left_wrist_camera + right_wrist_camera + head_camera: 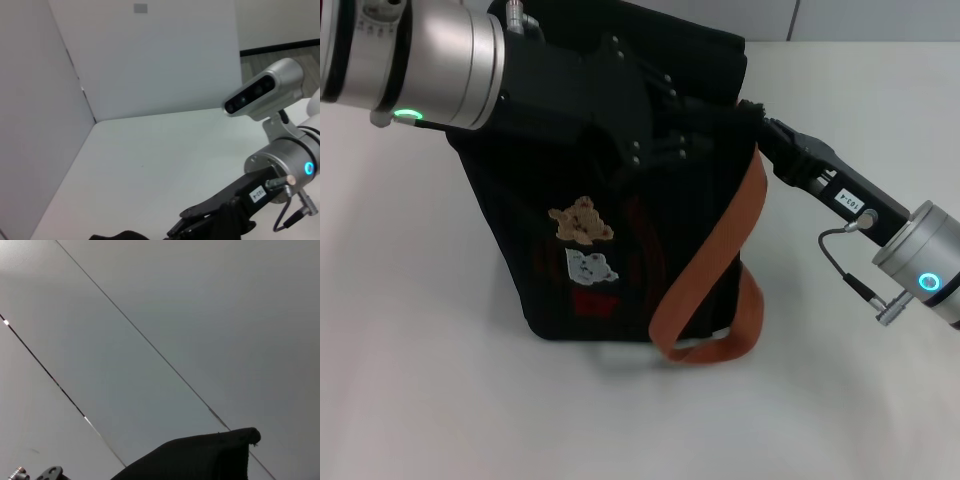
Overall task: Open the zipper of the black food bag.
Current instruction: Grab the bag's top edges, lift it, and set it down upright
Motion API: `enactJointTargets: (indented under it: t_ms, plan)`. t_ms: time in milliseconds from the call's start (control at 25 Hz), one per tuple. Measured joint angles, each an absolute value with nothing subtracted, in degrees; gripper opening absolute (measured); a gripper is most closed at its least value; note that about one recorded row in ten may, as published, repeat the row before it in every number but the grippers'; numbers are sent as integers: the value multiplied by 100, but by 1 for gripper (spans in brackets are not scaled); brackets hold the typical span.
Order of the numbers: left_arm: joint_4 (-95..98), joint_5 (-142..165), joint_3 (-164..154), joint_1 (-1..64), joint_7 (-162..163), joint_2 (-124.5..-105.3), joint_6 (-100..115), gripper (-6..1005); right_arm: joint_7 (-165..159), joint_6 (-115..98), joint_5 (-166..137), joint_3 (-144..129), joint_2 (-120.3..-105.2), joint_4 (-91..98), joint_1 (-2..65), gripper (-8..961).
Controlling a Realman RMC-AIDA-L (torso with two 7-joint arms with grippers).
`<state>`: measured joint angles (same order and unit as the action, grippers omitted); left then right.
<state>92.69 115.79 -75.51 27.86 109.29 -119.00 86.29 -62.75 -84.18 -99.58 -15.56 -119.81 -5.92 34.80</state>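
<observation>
The black food bag (545,180) stands upright in the middle of the white table, its bear patches (582,222) and red lettering facing me. An orange-brown strap (712,262) hangs down its right side. My left gripper (655,135) lies across the bag's top, black against black. Reaching in from the right, my right gripper (752,110) is shut on the fabric at the bag's top right corner; the left wrist view shows this right gripper (196,227) too. The right wrist view shows a peak of the bag's fabric (200,460). I cannot make out the zipper.
The white table (440,380) spreads on all sides of the bag. White walls (150,60) stand behind the table and meet at a corner. The right arm's cable (845,270) loops beside its wrist.
</observation>
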Motion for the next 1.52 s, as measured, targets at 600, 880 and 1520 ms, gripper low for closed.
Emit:
enactJointTargets:
  t_ms: [600,880,1520]
  plan:
    - [9320,11486,-7655,2521,10590,-11884,8305,179,-6406,-8443,-9958,-1493,-11977,-586,3464,16]
    - [9335,11466,-7628,2433,10534,-11883,8183,174,-6524,-8396,-9958,-1494,-11971,-499,3446,15]
    - [9424,10979,-7260,2188,10261,-11874,8060,160,-6580,-8179,-9946,-1433,-11969,-437,3411,15]
